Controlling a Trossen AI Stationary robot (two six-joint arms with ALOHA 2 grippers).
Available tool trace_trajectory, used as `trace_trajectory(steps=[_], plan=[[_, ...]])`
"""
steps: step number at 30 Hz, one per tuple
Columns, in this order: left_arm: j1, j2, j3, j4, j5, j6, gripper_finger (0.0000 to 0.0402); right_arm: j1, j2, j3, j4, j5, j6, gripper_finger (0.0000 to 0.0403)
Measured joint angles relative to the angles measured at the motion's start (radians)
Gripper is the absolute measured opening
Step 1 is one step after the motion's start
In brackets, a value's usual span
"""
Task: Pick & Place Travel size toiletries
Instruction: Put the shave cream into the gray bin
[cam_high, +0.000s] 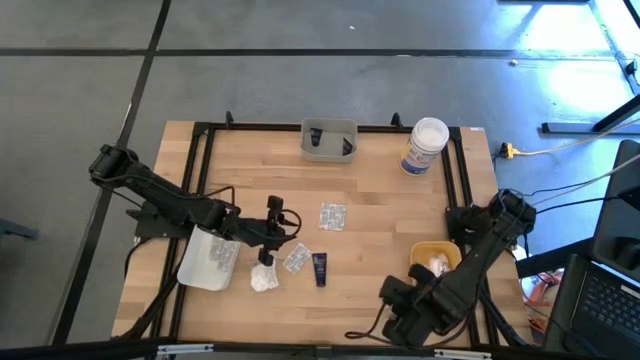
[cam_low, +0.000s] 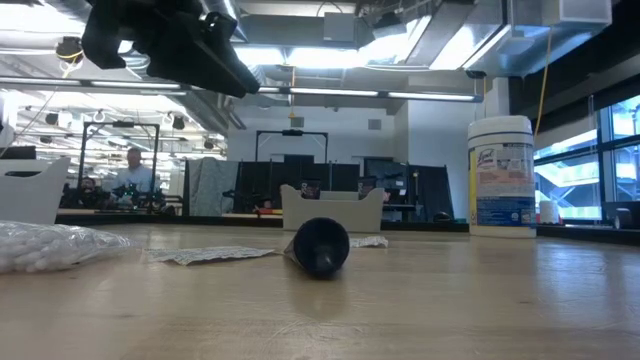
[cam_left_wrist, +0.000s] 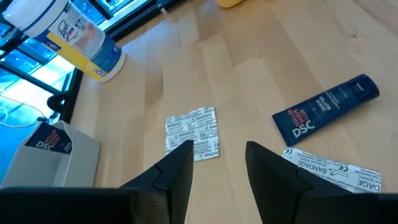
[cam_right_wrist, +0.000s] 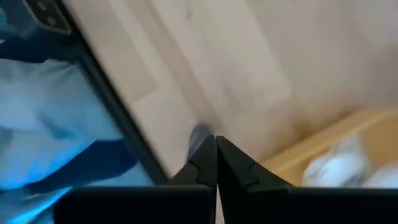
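My left gripper (cam_left_wrist: 219, 152) (cam_high: 285, 222) is open and hovers above the table, touching nothing. Just beyond its fingertips a silvery bandage packet (cam_left_wrist: 193, 132) (cam_high: 332, 216) lies flat on the wood. A second packet (cam_left_wrist: 336, 171) (cam_high: 297, 258), a dark blue tube (cam_left_wrist: 326, 109) (cam_high: 319, 268) (cam_low: 320, 245) and a white puffy bundle (cam_high: 264, 278) lie nearby on the table. My right gripper (cam_right_wrist: 216, 146) is shut on nothing; its arm (cam_high: 470, 265) is folded at the table's right near corner, beside the yellow tray.
A white tray (cam_high: 210, 258) with packets sits under the left arm. A yellow tray (cam_high: 435, 258) holds a white bundle. A grey tray (cam_high: 329, 140) with dark tubes and a tall white jar (cam_high: 426, 145) stand at the far edge. A black frame rail (cam_high: 462, 180) borders the table.
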Motion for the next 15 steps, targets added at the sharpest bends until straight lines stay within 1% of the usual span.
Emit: trace_trajectory(steps=[5,7,10,15], plan=[[0.0,0.0,0.0,0.0,0.0,0.0,0.0143,0.02,0.0,0.001,0.017,-0.119,0.13,0.0024],[0.0,0.0,0.0,0.0,0.0,0.0,0.0143,0.024,0.0,0.001,0.037,-0.144,0.181,0.0036],[0.0,0.0,0.0,0.0,0.0,0.0,0.0143,0.023,0.0,0.001,0.064,-0.15,0.228,0.0054],[0.0,0.0,0.0,0.0,0.0,0.0,0.0143,0.022,0.0,-0.009,0.066,-0.111,0.254,0.0086]])
